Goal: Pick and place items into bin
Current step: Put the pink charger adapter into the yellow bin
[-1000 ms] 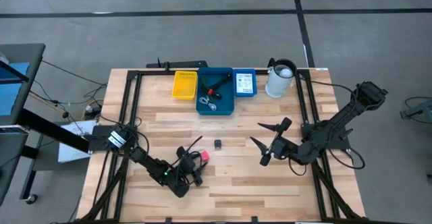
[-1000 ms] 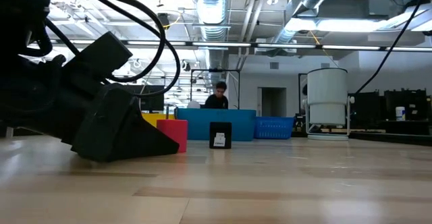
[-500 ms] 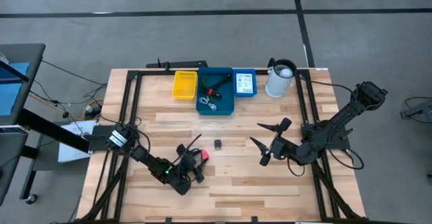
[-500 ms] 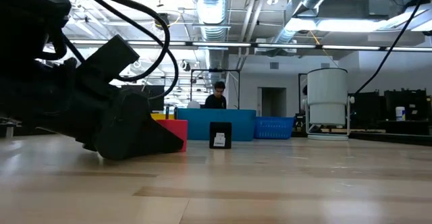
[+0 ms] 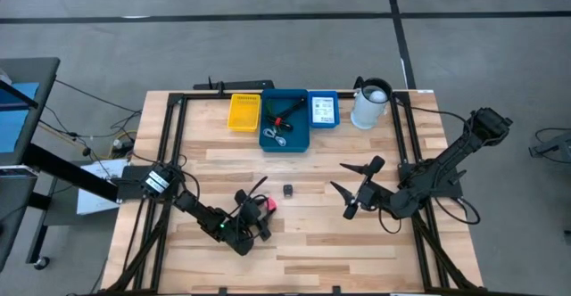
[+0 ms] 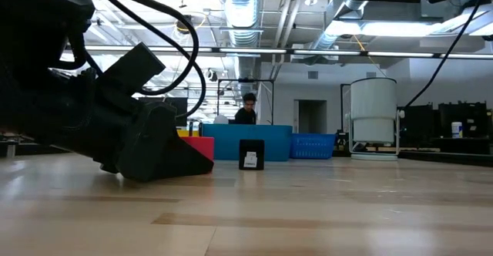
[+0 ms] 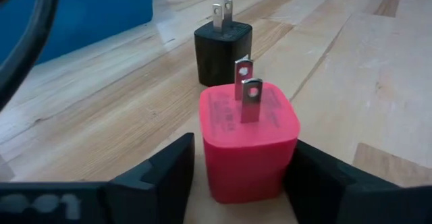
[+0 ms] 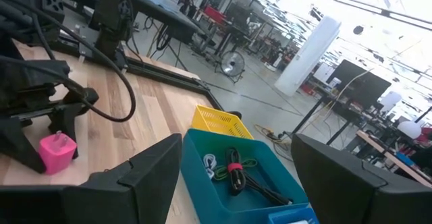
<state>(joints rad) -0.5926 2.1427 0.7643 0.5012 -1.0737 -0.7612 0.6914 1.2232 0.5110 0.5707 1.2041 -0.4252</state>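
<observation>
The pink-red cube [image 7: 248, 140] is a small plug block standing on the table with its two metal prongs up, also visible in the high view [image 5: 268, 205]. My left gripper [image 7: 239, 177] lies low on the table, open, with one finger on each side of the cube. A small black block [image 7: 223, 48] stands just beyond it, prongs up [image 5: 289, 190]. My right gripper [image 5: 341, 176] hovers open over the table's right half, away from both. The teal bin [image 5: 285, 119] at the far edge holds black cables and a green cable. My left gripper's fingers [image 7: 169, 173] come in level from the table's near left and stand close against both sides of the pink-red cube's lower body [image 7: 223, 177]. Whether they touch it I cannot tell. The cube stands upright on the table.
A yellow bin [image 5: 244, 111] and a small blue bin with a white packet [image 5: 323, 109] flank the teal bin. A white jug [image 5: 370, 104] stands at the far right. Black frame rails run along the table's edges. Bare wood lies between the arms.
My left gripper has slid low along the table toward the pink-red cube, and its fingers now reach to either side of it. The cube and the black block have stayed in place.
</observation>
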